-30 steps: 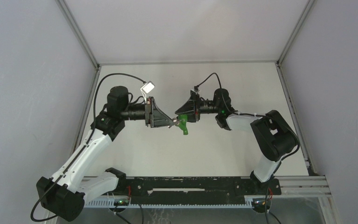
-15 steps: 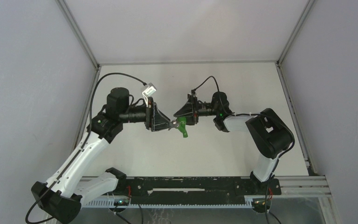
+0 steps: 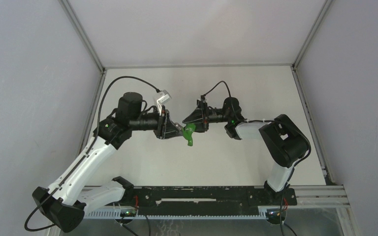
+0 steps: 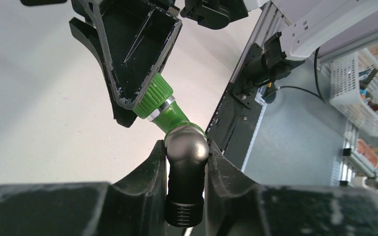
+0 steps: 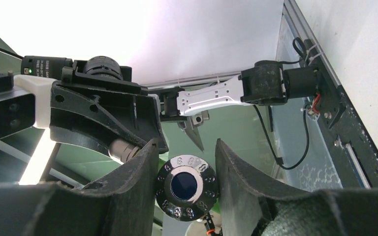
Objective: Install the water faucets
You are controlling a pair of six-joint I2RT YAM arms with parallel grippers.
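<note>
Left wrist view: left tool (image 4: 186, 150) clamped on grey elbow fitting (image 4: 187, 142), joined to green tap (image 4: 166, 107). Right tool (image 5: 184, 157) clamped on tap knob (image 5: 187, 187). Both parts held above bench (image 3: 226, 162), midway between left and right edges.

Top cam overhead, far; wrist cams close, all share tap (image 4: 170, 110).

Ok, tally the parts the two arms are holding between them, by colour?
Green: 1, the tap
Grey metal: 1, the elbow
Total: 2
</note>
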